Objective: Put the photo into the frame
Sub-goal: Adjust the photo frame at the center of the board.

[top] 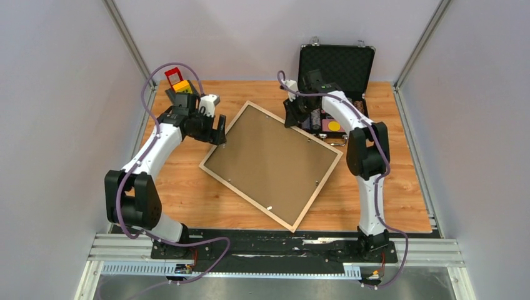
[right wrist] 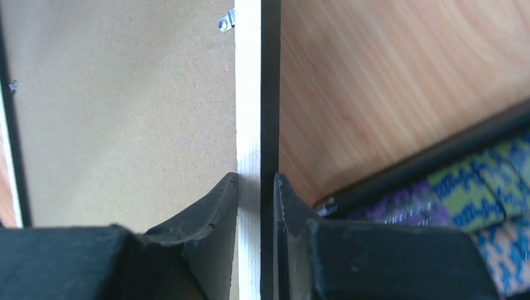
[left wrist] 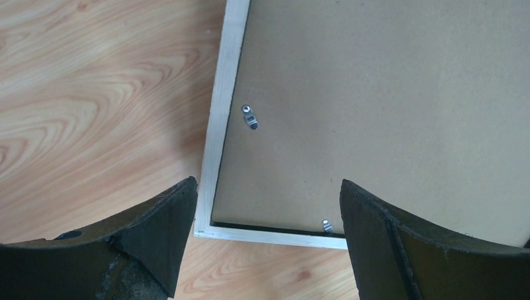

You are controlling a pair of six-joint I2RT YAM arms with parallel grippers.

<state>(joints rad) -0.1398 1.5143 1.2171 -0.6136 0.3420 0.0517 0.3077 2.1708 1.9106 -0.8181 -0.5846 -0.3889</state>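
The frame [top: 317, 192] is back-up, its far side held up off the table [top: 187, 194] by the right gripper, one corner toward the arm bases and its long axis running from near right to far left, with the brown backing board [top: 272, 164] seated inside its rails; the photo shows in no view (it may lie under the board, I cannot tell). Farther up, the left gripper [left wrist: 269, 194] hangs wide open and empty over the frame's left corner; farthest, the right gripper [right wrist: 256, 184] is pinched tight on the far long rail, just in front of the black case [top: 337, 62], so I judge it the arm placed for any further lift or turn.
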